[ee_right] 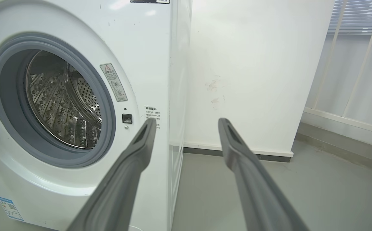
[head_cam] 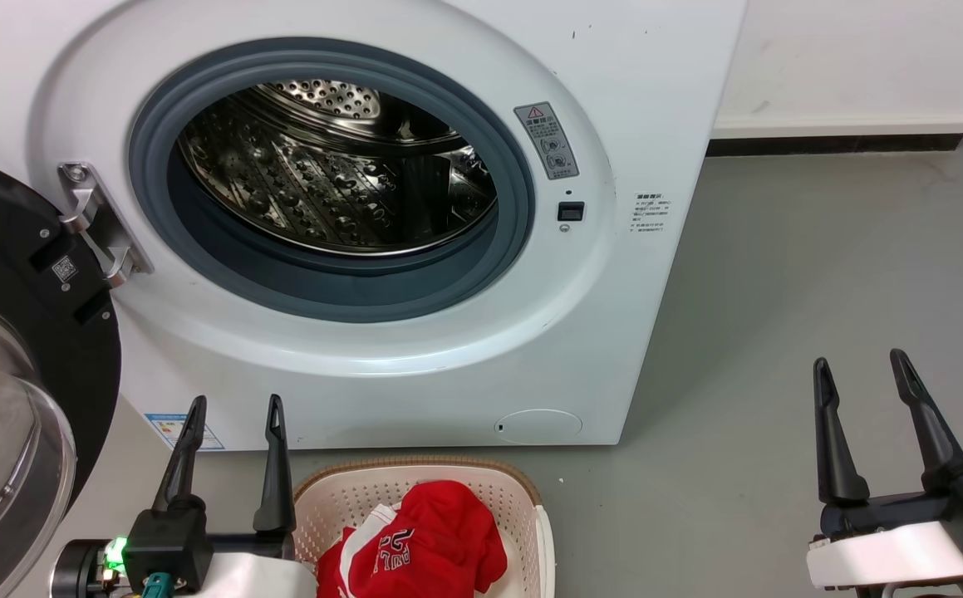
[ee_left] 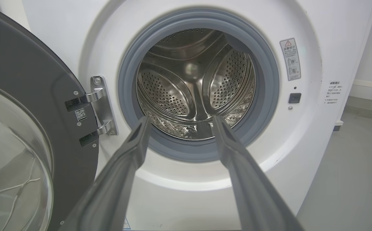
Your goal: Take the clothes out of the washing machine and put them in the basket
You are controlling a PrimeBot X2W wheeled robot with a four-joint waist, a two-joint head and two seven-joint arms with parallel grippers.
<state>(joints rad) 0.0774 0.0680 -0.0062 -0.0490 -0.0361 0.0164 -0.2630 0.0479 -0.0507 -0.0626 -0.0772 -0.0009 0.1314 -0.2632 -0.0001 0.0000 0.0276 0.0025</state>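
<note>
Red clothes [head_cam: 427, 540] lie in the basket [head_cam: 523, 490] at bottom centre, below the washing machine [head_cam: 639, 124]; left gripper [head_cam: 233, 413] and right gripper [head_cam: 862, 367] both gape, holding nothing.

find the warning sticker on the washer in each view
Head view: warning sticker upper centre-right, right of the grey-rimmed porthole.
Left wrist view: sticker upper right, beside the porthole.
Right wrist view: sticker left of centre, beside the porthole.
Shared landmark: black latch socket just below the sticker.

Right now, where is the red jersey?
In the head view the red jersey lies in the basket at bottom centre, in front of the washing machine and just right of the left tool.
</note>
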